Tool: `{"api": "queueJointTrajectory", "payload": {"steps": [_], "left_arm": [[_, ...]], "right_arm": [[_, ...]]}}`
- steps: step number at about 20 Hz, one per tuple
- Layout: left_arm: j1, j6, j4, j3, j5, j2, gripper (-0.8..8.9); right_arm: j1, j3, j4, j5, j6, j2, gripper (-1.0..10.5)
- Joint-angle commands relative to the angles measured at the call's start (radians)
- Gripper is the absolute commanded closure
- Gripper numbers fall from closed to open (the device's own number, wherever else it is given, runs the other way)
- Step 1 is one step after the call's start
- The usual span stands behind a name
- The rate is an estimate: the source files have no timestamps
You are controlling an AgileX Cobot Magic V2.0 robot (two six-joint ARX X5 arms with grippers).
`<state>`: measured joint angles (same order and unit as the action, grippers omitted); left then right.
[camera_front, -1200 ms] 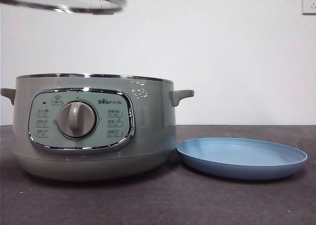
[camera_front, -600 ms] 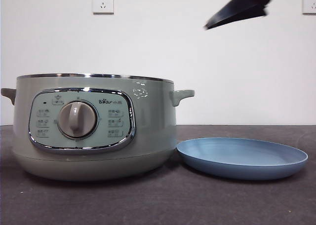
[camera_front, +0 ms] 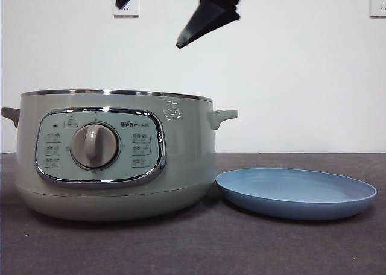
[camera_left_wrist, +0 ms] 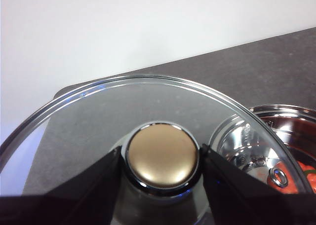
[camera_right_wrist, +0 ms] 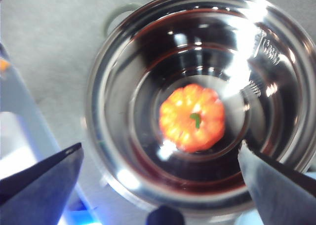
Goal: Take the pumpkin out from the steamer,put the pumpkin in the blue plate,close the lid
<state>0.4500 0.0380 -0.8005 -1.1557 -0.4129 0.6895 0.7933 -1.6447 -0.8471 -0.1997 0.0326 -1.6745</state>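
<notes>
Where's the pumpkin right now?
The pumpkin sits at the bottom middle of the open steamer, directly below the open right gripper; the front view hides it.

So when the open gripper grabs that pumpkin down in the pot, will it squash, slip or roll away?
The pumpkin looks like a moulded toy, so probably stiff and light. Its ribbed sides may give the right gripper, hanging open above the steamer, some purchase, though the surface looks glossy and could slip. It sits stem-up on a seemingly flat base, so rolling seems unlikely.
</notes>
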Motion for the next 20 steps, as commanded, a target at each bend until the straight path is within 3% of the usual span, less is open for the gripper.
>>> {"api": "queueJointTrajectory", "payload": {"steps": [1,7,20], "left_arm": [[0.001,0.016,0.042,-0.027,-0.008,-0.012,8.22],[0.001,0.015,0.032,-0.027,-0.005,-0.011,8.22],[0.001,0.015,-0.011,-0.027,-0.006,-0.011,8.22]], "right_arm": [[0.023,-0.119,-0.053,0.078,0.029,-0.088,3.8],[0.05,-0.226,-0.081,0.155,0.057,-0.239,3.8],[0.051,-0.226,-0.072,0.153,0.074,-0.46,3.8]]}}
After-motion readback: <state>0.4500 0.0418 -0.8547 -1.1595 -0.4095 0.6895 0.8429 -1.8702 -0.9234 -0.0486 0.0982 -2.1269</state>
